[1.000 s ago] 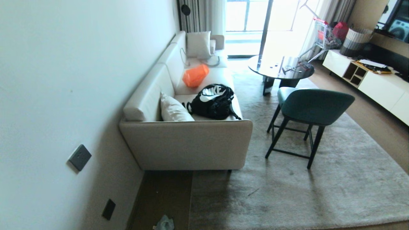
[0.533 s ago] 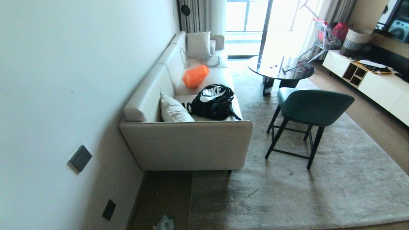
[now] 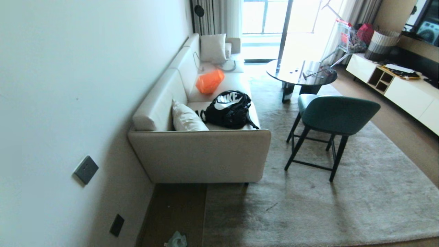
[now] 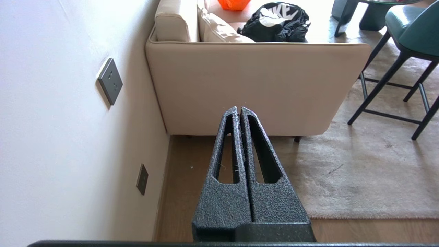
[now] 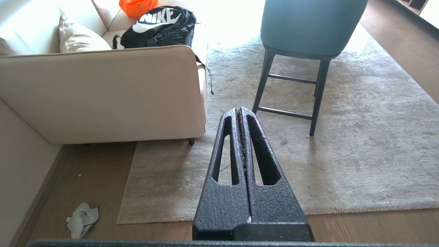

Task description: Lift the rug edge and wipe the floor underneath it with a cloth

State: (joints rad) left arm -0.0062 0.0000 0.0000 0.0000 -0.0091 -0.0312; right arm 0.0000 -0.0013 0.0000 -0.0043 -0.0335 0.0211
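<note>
The rug fills the right and centre of the head view, its rug edge and corner lying flat at lower centre beside bare floor. Neither arm shows in the head view. The left tool and right tool are both pressed together, empty, held above the floor. The cloth lies crumpled on the floor, cut off at the head view's bottom edge.

We see cream sofa along white wall, teal chair, round dark table, bright window behind
</note>
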